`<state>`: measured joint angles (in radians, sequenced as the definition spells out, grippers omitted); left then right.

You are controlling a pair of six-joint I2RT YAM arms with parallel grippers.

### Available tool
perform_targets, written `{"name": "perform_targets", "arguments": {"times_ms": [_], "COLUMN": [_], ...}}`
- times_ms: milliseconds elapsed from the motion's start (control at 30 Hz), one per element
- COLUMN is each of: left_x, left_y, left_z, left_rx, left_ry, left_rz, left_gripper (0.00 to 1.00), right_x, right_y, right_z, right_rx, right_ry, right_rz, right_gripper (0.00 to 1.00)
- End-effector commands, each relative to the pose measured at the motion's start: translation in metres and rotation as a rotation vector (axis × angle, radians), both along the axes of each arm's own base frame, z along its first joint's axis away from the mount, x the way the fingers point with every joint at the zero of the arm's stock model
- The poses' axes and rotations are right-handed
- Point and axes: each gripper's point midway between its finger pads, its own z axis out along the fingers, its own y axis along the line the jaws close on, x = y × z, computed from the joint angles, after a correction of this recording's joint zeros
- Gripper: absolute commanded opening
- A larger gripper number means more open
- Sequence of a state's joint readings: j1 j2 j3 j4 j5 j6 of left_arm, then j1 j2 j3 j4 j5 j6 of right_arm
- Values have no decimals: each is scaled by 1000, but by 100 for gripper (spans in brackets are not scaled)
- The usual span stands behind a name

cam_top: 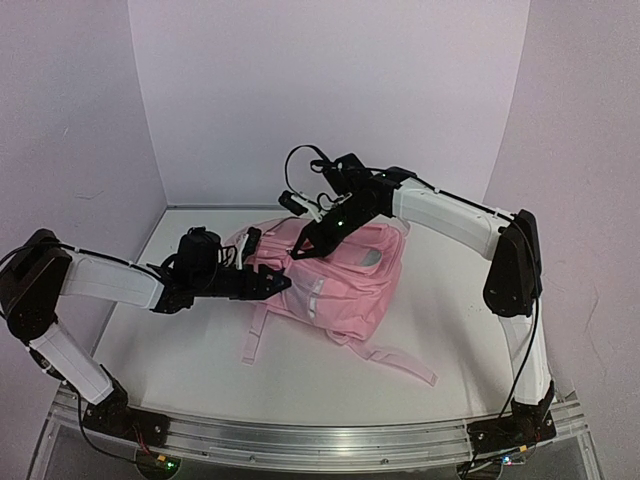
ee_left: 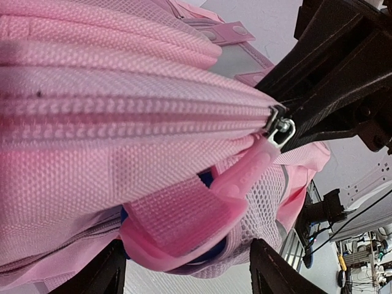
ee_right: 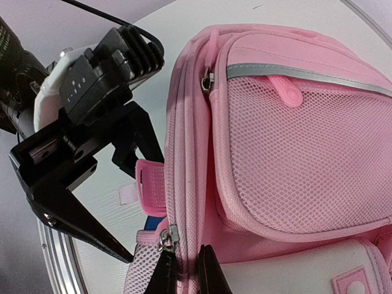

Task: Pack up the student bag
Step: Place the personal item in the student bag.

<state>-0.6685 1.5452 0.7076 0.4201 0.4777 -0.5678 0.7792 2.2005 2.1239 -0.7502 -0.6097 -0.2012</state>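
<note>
The student bag (cam_top: 345,280) is a pink backpack lying in the middle of the table. It fills the left wrist view (ee_left: 122,110) and the right wrist view (ee_right: 294,153). My right gripper (cam_top: 305,248) (ee_right: 187,252) is shut on the bag's main zip seam, right beside the metal slider (ee_right: 168,236). The slider (ee_left: 280,131) has a pink pull tab (ee_left: 245,177) that hangs free. My left gripper (cam_top: 278,284) (ee_left: 187,245) is open, with its jaws wide apart on either side of a pink webbing loop (ee_left: 177,226) at the bag's edge. Something blue (ee_right: 156,223) shows under that loop.
One of the bag's pink straps (cam_top: 400,362) trails towards the near left of the table, the other towards the near right. White walls (cam_top: 330,100) stand close behind and to both sides. A metal rail (cam_top: 320,440) runs along the near edge.
</note>
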Motion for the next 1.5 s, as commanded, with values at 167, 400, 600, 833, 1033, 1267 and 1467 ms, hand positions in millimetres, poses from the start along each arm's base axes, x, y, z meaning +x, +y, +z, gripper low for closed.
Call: {"name": "perform_targets", "arguments": {"times_ms": [167,400,600,833,1033,1267,1467], "left_x": [11,14,7,-1,-10,-17,-27], "left_y": [8,4,-12,-13,-27,-34,-41], "left_z": [47,56,38,33,22,15,3], "left_rx": [48,91,47,29,20,-16,-53], "left_ry": [-188,-233,-147,-115,-76,-30,30], "left_rz": [46,5,-46,-43,-81,-109,-152], "left_gripper": [70,70,69,68,64,61,54], "right_x": [-28,-27,-24,-23,-19,-14,-8], "right_y": [19,21,22,22,25,26,30], "right_z": [127,125,126,124,123,126,132], "right_rx": [312,310,309,305,306,312,327], "right_ry": [-169,-162,-169,-171,-179,-187,-185], "right_rz": [134,131,122,120,117,105,90], "right_gripper": [0,0,0,0,0,0,0]}}
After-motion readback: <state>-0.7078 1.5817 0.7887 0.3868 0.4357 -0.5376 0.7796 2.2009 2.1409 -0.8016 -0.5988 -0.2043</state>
